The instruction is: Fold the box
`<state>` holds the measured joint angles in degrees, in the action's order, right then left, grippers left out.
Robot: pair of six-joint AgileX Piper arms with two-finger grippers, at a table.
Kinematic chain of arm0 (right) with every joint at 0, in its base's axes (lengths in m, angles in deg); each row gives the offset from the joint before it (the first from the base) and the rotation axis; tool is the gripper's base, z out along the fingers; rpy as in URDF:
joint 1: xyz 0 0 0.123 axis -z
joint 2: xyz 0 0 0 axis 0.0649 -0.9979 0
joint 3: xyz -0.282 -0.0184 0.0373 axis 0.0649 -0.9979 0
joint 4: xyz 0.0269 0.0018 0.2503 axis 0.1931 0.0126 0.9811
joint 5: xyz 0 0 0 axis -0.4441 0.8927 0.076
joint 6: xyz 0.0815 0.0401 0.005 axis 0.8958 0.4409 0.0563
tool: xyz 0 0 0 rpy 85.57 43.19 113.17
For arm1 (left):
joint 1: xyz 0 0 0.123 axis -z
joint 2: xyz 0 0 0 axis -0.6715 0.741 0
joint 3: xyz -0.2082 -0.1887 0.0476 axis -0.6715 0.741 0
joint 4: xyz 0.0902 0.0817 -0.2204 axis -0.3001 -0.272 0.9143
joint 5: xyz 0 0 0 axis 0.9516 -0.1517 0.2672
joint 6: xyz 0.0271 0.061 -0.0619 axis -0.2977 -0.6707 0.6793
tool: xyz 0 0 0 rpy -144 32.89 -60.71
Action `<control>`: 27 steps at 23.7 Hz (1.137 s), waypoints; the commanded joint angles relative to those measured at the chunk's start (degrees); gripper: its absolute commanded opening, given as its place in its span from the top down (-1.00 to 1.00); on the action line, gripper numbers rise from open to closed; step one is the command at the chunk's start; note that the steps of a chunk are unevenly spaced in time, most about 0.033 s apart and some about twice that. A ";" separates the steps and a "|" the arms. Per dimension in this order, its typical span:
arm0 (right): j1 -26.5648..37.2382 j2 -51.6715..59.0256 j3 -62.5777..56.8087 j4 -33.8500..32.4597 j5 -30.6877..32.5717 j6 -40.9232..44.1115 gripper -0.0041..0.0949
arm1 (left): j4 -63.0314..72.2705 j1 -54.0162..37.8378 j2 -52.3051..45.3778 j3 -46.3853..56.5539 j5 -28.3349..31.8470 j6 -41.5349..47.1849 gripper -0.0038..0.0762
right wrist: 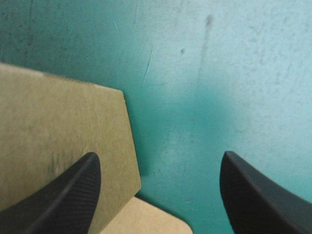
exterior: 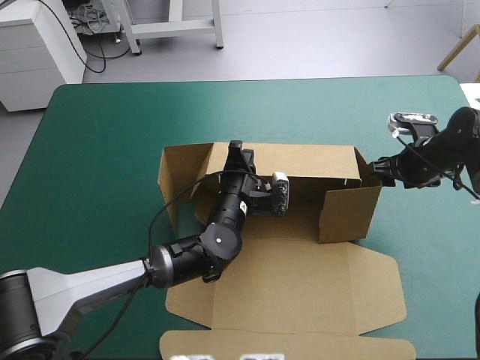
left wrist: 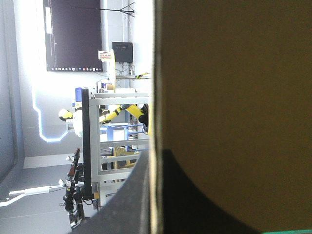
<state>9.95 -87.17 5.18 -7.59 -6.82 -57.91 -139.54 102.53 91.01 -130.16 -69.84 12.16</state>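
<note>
From above, the brown box [exterior: 300, 285] sat mid-table on the teal-green cover [exterior: 97, 150], far and right walls standing, its smooth lid with rounded corners lying flat toward the near edge; the left gripper [exterior: 237, 152] reached the far wall, the right gripper [exterior: 381, 169] sat at the box's right end. Only the left wrist view showed the pinch: black fingers [left wrist: 195, 209] all but closed on the wall's thin pale edge. Only the right wrist view showed that gripper's curved fingers [right wrist: 73, 195] spread wide, one over matte board, scuffed cover between
</note>
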 commanded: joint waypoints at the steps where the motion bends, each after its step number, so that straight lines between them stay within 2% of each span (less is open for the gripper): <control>1: 0.28 5.95 -2.01 4.01 -1.04 -3.20 -0.36 | -2.65 0.23 -2.32 -1.34 -3.08 0.88 0.93; 9: 0.28 14.43 -15.25 15.95 -6.64 -16.66 -0.36 | -2.65 0.23 -2.32 -1.34 -3.08 0.88 0.93; 15: 0.28 17.54 -20.63 16.65 -10.68 -24.64 -0.36 | -2.65 0.23 -2.32 -1.34 -2.96 0.88 0.93; 21: 0.28 17.49 -21.00 19.78 -9.37 -34.31 -0.36 | -2.65 0.23 -2.32 -1.34 -2.84 0.88 0.93; 25: 0.28 17.37 -21.00 21.32 -11.68 -36.53 -0.36 | -2.65 0.23 -2.32 -1.34 -2.84 0.88 0.93; 27: 0.28 17.37 -21.00 22.94 -10.43 -37.40 -0.36 | -2.65 0.23 -2.32 -1.34 -2.84 0.88 0.93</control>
<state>9.95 -71.31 -17.01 11.43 -16.97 -93.76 -139.07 102.53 91.01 -130.05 -70.55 12.16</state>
